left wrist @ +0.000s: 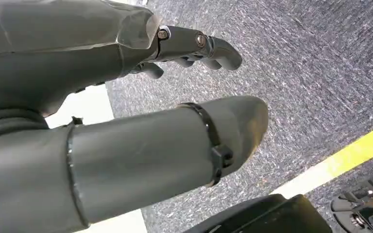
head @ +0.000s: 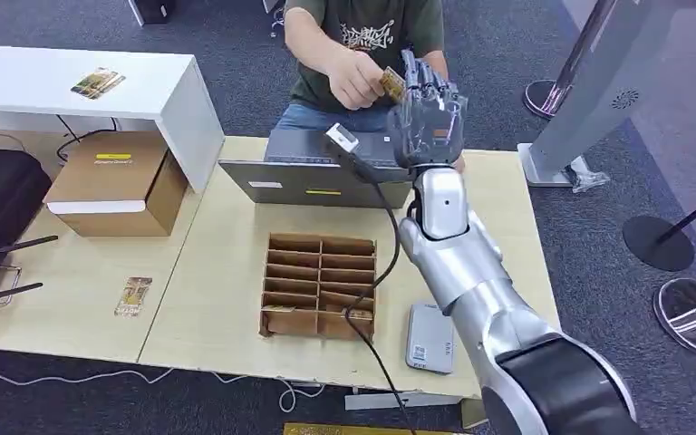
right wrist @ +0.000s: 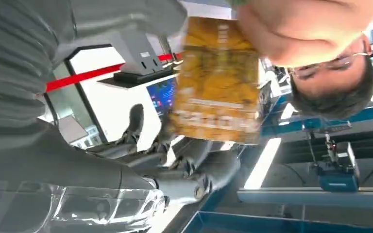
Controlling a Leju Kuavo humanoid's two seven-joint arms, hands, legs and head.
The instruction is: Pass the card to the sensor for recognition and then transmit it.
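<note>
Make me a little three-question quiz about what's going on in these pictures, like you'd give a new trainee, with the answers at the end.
1. True or false: the yellow card lies flat on the table.
2. Multiple choice: who has a hold on the card? A) nobody B) the person's hand C) the robot's left hand
3. Short answer: what stands on the table between the laptop and the robot?

Key
1. False. It is up in the air at the fingertips of the raised right hand.
2. B. The person's hand grips one end; the right hand is open and does not grip it.
3. A cardboard divider box with a black cable crossing it.
</note>
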